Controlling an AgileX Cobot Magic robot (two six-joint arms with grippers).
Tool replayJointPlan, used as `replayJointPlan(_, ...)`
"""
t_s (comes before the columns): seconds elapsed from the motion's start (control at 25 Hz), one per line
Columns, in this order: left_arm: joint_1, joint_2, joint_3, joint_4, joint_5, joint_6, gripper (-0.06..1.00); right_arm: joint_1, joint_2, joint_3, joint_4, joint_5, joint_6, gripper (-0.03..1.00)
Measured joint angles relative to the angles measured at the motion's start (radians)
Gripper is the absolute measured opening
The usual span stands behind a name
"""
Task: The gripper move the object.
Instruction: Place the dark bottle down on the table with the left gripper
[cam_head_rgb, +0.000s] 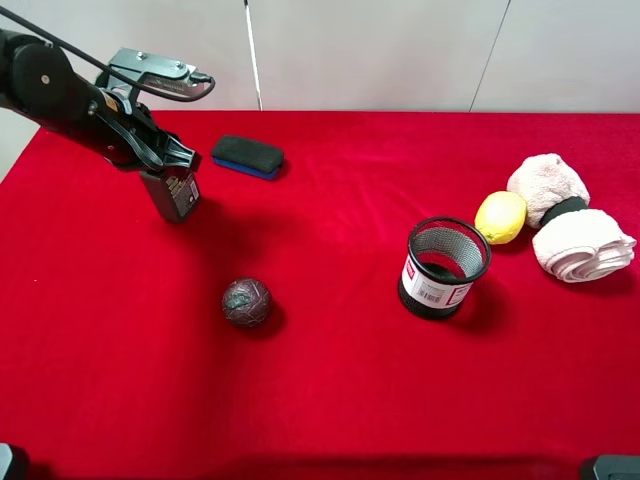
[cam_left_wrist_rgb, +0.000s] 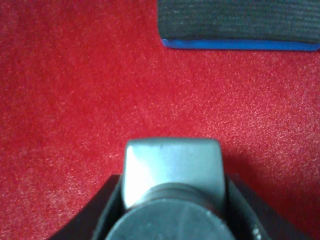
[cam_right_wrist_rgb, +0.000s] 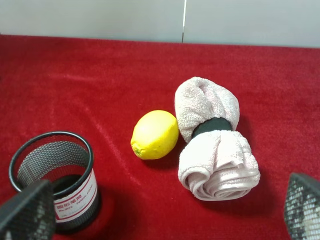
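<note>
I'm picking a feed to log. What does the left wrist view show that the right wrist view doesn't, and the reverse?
Left wrist only: the pump bottle, close up, and the eraser block. Right wrist only: the mesh cup, lemon and rolled towel. Both: the red cloth.

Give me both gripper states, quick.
Left gripper: closed on the pump bottle.
Right gripper: open, holding nothing.
</note>
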Motion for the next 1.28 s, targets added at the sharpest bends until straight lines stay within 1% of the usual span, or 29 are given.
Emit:
replayJointPlan(0.12,0.0,0.0,-0.002,0.0,0.006,0.0,0.41,0.0,0.0,0.0,0.0,0.0,0.0,0.69)
replayJointPlan(0.2,0.0,0.0,-0.016,0.0,0.031,0.0,0.41,0.0,0.0,0.0,0.0,0.0,0.0,0.69)
replayJointPlan(0.4,-0.014,0.0,-0.07,0.004,0.129,0.0,0.41,0.0,0.0,0.0,0.0,0.0,0.001,0.69)
replayJointPlan(0.64,-0.046,0.0,-0.153,0.006,0.218,0.0,0.41,0.0,0.0,0.0,0.0,0.0,0.001,0.69)
replayJointPlan(0.88,-0.094,0.001,-0.247,0.008,0.308,0.0,0.41,0.0,0.0,0.0,0.0,0.0,0.001,0.69)
replayJointPlan(1.08,-0.14,0.004,-0.317,0.0,0.349,-0.001,0.41,0.0,0.0,0.0,0.0,0.0,0.001,0.69)
replayJointPlan(1.28,-0.201,0.062,-0.425,-0.004,0.421,-0.001,0.41,0.0,0.0,0.0,0.0,0.0,0.001,0.69)
